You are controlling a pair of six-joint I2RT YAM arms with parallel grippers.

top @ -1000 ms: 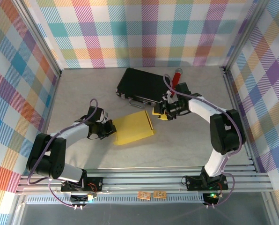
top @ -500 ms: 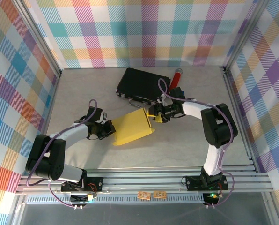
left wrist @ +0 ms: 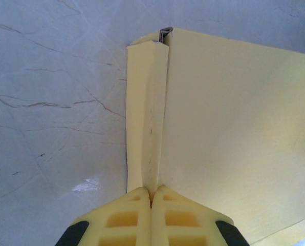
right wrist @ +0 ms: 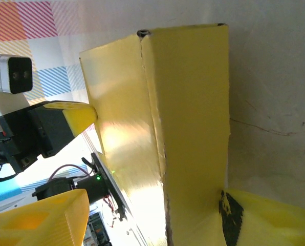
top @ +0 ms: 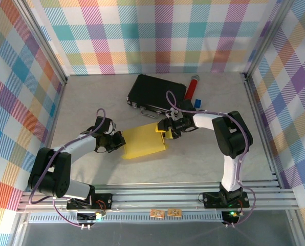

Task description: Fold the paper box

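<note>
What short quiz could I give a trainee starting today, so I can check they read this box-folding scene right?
1. True or false: the left pincer is shut on the paper box's edge.
2. What lies beyond the box, toward the far wall? A) black case B) mug C) bowl
3. Fill in: the ___ pincer stands open.
Key: 1 true; 2 A; 3 right pincer.
</note>
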